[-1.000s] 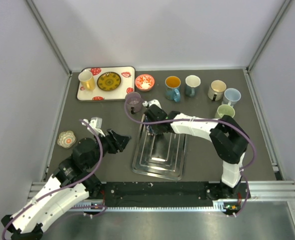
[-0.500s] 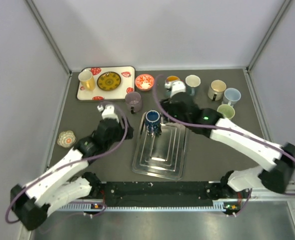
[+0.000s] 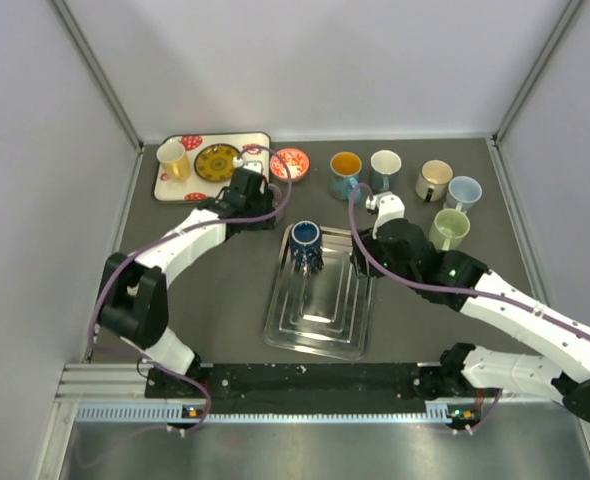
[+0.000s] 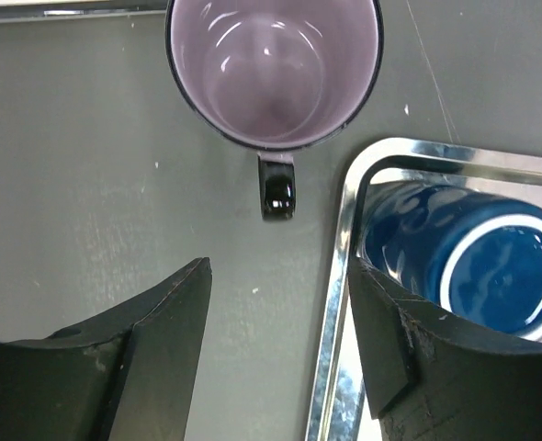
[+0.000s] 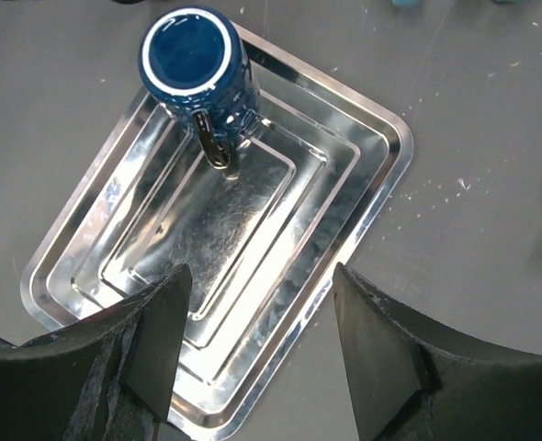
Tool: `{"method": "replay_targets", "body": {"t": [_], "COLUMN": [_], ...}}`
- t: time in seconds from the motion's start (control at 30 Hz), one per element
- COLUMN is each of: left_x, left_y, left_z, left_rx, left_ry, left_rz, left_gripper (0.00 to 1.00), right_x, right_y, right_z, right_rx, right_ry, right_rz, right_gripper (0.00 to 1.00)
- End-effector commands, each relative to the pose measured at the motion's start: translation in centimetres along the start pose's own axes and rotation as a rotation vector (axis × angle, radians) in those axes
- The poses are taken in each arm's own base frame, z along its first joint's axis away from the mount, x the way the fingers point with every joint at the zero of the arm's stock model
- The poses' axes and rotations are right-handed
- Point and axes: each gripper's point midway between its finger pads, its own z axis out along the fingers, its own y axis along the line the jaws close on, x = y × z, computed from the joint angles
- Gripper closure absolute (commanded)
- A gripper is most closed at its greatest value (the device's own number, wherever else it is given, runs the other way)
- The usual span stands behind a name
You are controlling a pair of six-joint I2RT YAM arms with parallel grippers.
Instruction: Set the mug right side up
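Your blue mug is sitting bottom-up in the 11 o'clock corner of the metal tray, handle pointing at 6 o'clock, so I'm guessing the flip isn't done yet. Your right tool is hanging released and empty over the tray's right rim, probably because that's the easy way in. Your left tool is hovering spread open too, gripping nothing, over the worktop at 6 o'clock of the upright purple mug, blue mug at its 3 o'clock.
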Motion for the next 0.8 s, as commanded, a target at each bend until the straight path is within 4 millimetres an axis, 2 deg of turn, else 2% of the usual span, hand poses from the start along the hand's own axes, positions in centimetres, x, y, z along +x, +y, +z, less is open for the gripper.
{"method": "replay_targets", "body": {"t": [0.0,0.2,0.37,0.5,0.53,0.67,0.77], "left_x": [-2.1,-1.9,-2.5,-2.7,-2.9,-3.4,-3.0], "left_y": [-0.2,0.1,0.3,0.4,0.4,0.1,0.2], "left_z": [1.1,3.4,4.6,5.7,5.8,6.2,6.6], "left_rx": [0.016,-0.003,-0.008,-0.004,-0.001,0.006,-0.001], "left_ry": [-0.005,0.031,0.032,0.053,0.052,0.051,0.074], "left_rz": [0.044,0.052,0.045,0.039,0.042,0.051,0.067], "left_gripper": [0.33,0.32,0.3,0.39,0.44,0.53,0.59], "right_x": [-1.1,-1.0,-1.0,-1.1,-1.0,-0.7,-0.5], "right_y": [0.7,0.6,0.5,0.6,0.6,0.4,0.2], "right_z": [-1.1,-0.8,-0.8,-0.8,-0.8,-0.6,-0.3], "right_rx": [-0.05,-0.044,-0.041,-0.045,-0.045,-0.034,-0.021], "right_ry": [-0.053,-0.063,-0.067,-0.069,-0.067,-0.061,-0.058], "right_rz": [0.039,0.036,0.031,0.034,0.034,0.031,0.025], "right_gripper": [0.36,0.36,0.36,0.36,0.36,0.36,0.36]}}
